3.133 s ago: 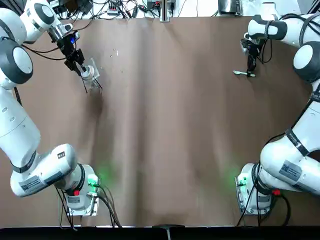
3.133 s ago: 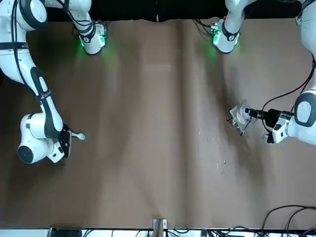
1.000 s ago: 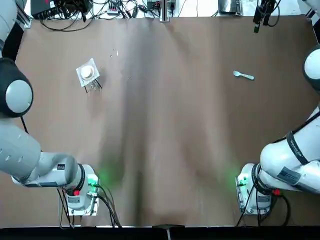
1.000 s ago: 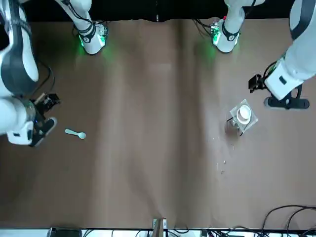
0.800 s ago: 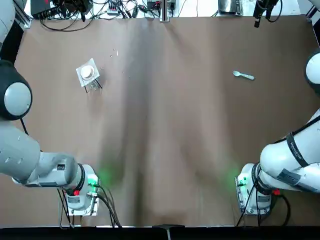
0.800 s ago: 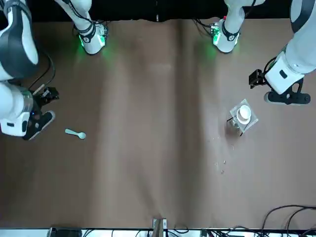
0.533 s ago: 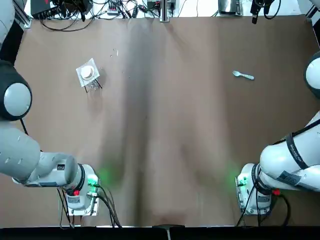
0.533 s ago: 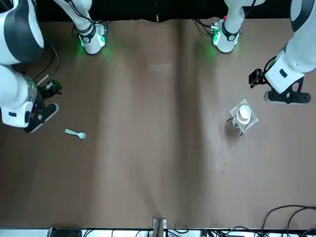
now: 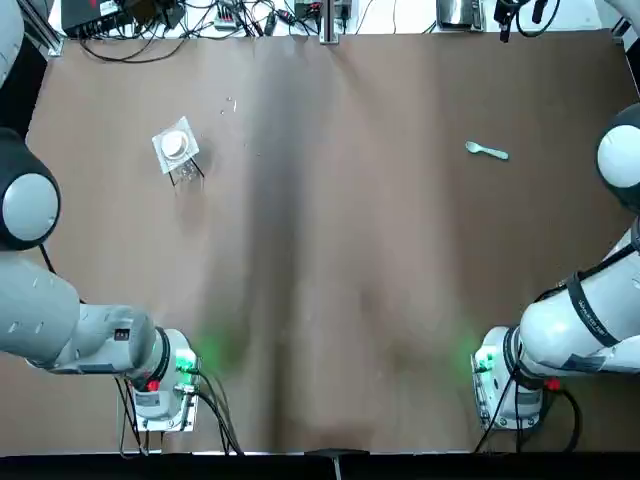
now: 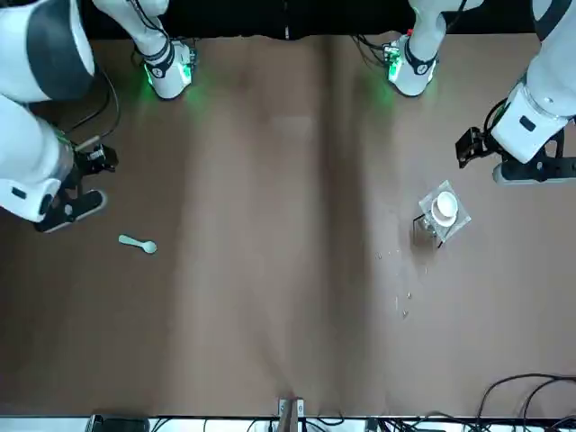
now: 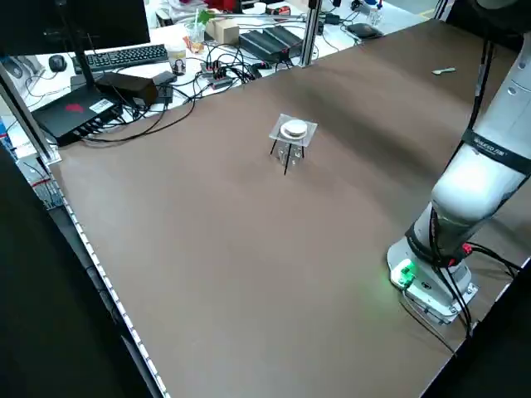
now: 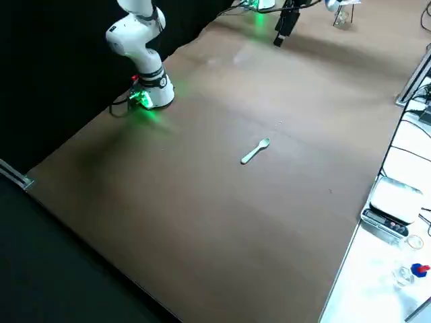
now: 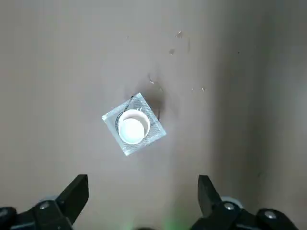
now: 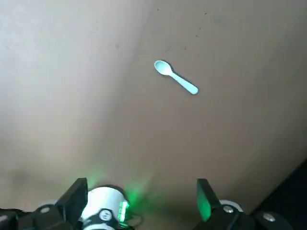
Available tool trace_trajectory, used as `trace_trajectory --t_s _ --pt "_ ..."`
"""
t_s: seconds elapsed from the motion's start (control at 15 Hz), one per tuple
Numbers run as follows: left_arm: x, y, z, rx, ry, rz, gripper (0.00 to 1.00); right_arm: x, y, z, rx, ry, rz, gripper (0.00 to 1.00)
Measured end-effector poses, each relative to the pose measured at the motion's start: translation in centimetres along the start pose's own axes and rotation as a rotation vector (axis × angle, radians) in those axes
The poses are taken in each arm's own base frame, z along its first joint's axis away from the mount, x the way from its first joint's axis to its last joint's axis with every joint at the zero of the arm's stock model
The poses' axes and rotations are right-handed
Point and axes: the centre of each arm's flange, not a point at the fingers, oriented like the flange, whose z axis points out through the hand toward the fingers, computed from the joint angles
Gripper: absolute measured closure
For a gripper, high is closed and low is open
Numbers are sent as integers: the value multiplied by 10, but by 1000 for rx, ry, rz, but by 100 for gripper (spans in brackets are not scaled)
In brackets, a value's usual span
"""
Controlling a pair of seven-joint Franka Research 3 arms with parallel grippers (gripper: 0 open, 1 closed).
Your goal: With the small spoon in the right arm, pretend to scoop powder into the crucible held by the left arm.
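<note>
- Crucible (image 13: 133, 129) stands on the desk (image 9: 330, 250) on the left arm's half, toward the far edge, and nothing grips it.
- The small spoon (image 14: 175, 76) lies flat on the right arm's half, well apart from the crucible and also untouched.
- The left end effector (image 13: 142, 181) hangs high above the desk and faces straight down. Its two fingers are spread wide and hold nothing, with the crucible far below between them.
- The right end effector (image 14: 141, 183) is raised just as high, also facing down. Its fingers are parted and empty, and the spoon is far beneath it.
- The crucible is a little round white cup. It sits in the middle of a clear square plate (image 11: 284, 133) carried on thin dark wire legs (image 11: 286, 157).
- A few tiny pale flecks (image 13: 178, 34) are scattered on the desk near it.
- The spoon is pale mint plastic with an oval bowl and a short flat handle.
- The desk is covered in matte brown sheeting with soft lengthwise creases.
- A green light (image 9: 185, 362) glows at each arm's base.
- A small sticker (image 9: 121, 310) on the left arm (image 9: 30, 200) carries print too small to read.
</note>
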Motion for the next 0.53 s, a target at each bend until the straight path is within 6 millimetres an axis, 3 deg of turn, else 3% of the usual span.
trace_trajectory --t_s 0.27,0.53 --pt "-2 2 0 0 7 3 0 -33 52 -7 67 100 117 0" --pt "-3 2 -2 1 10 3 0 -51 29 1 36 168 105 0"
